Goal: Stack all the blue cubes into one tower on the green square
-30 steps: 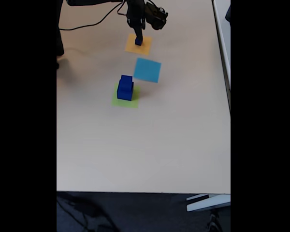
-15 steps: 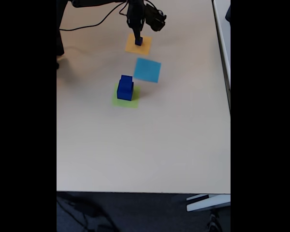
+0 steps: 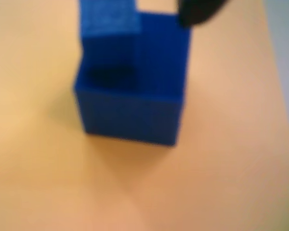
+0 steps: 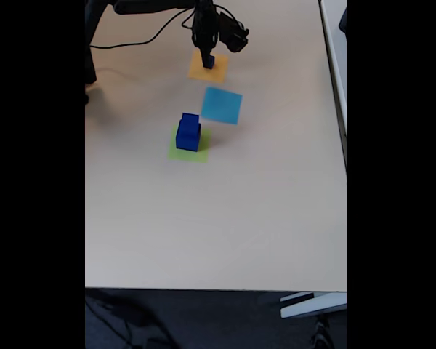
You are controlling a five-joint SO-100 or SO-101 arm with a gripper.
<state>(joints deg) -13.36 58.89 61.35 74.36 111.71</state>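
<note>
Seen from the wrist camera, a small blue cube (image 3: 130,110) sits on the orange square (image 3: 43,159), blurred and very close to the lens; a raised blue block forms its top left and a dark shape (image 3: 200,12) crosses its upper right corner, apparently a finger of the claw, though whether the claw is pinching it or merely bracketing it cannot be told from here. The cube reads as solid blue with soft edges and a lighter top face. In the fixed view, the black arm reaches down from the top edge so the gripper (image 4: 208,62) comes straight down onto that small cube (image 4: 208,64), a posture that suits a lift from above. Further down the pale table (image 4: 225,225), two larger blue cubes (image 4: 188,133) already stand stacked on the green square (image 4: 179,153), the smaller one on top, leaving room for a third. The light-blue square (image 4: 221,105) lies bare between the two sites.
</note>
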